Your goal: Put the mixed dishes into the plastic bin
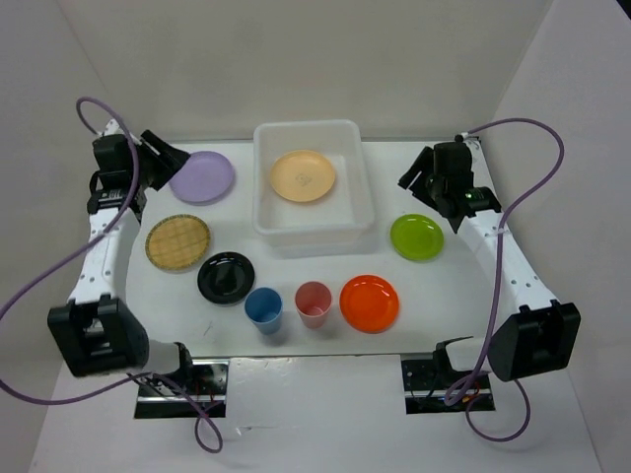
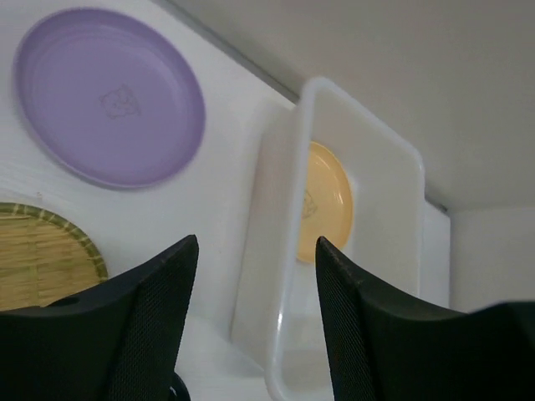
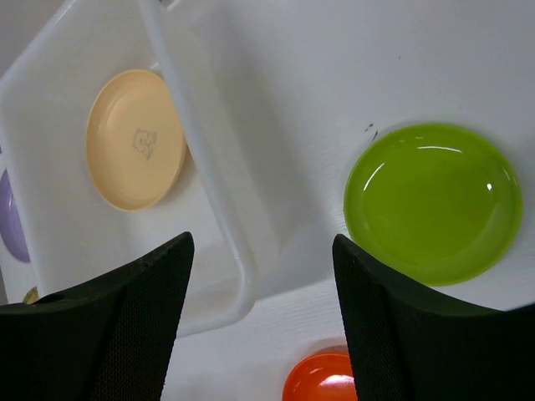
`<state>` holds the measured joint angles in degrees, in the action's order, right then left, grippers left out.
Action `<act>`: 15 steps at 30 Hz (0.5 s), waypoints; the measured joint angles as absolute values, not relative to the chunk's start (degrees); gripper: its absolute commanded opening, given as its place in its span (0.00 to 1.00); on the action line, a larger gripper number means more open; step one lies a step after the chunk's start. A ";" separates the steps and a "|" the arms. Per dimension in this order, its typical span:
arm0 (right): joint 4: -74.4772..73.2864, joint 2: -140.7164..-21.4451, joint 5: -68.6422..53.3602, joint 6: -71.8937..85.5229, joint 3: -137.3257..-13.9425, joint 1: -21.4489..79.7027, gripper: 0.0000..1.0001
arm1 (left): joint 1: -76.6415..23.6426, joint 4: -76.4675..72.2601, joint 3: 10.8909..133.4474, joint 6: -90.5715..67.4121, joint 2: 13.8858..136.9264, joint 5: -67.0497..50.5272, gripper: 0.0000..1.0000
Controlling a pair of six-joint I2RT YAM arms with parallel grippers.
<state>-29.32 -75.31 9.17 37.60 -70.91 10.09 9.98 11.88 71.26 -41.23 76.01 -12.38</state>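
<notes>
The white plastic bin (image 1: 264, 212) stands at the table's back middle with the peach plate (image 1: 303, 176) lying inside. The lilac plate (image 1: 202, 177), tan woven plate (image 1: 178, 241) and black plate (image 1: 226, 277) lie to its left. The lime green plate (image 1: 416, 236) lies to its right. The blue cup (image 1: 263, 307), pink-red cup (image 1: 314, 302) and orange plate (image 1: 369, 302) stand in front. My left gripper (image 1: 170, 160) hovers open and empty by the lilac plate (image 2: 109, 96). My right gripper (image 1: 419, 177) hovers open and empty above the lime green plate (image 3: 433, 200) and the bin (image 3: 209, 184).
White walls enclose the table at the back and both sides. Purple cables loop from both arms. The arm bases stand at the near edge.
</notes>
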 measured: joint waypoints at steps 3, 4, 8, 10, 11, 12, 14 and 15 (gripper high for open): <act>-29.10 -75.18 7.86 37.36 -69.91 9.28 0.73 | 16.49 9.08 71.55 -44.38 84.31 -16.05 0.64; -28.91 -74.94 7.20 37.19 -69.60 9.17 0.73 | 18.22 8.73 72.23 -45.23 87.48 -17.04 0.64; -28.23 -74.22 4.82 36.93 -68.27 9.10 0.73 | 22.26 9.37 76.71 -46.72 99.31 -18.41 0.64; -28.14 -74.24 3.57 36.62 -68.03 9.10 0.73 | 22.92 10.00 79.79 -46.76 103.98 -18.11 0.64; -27.97 -74.37 3.05 36.49 -67.92 9.10 0.73 | 22.98 10.76 81.45 -46.78 106.02 -17.78 0.64; -27.92 -74.39 2.59 36.32 -67.90 9.10 0.73 | 22.98 11.00 82.70 -46.72 107.44 -17.41 0.64; -27.66 -74.63 2.00 36.07 -67.90 9.10 0.73 | 22.96 12.01 85.58 -46.63 110.32 -16.47 0.64; -27.49 -74.85 1.67 35.88 -67.90 9.10 0.73 | 22.96 12.49 87.22 -46.52 111.77 -15.90 0.64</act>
<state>-27.49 -74.85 1.67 35.88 -67.90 9.10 22.96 12.49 87.22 -46.52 111.77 -15.90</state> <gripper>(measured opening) 0.728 0.642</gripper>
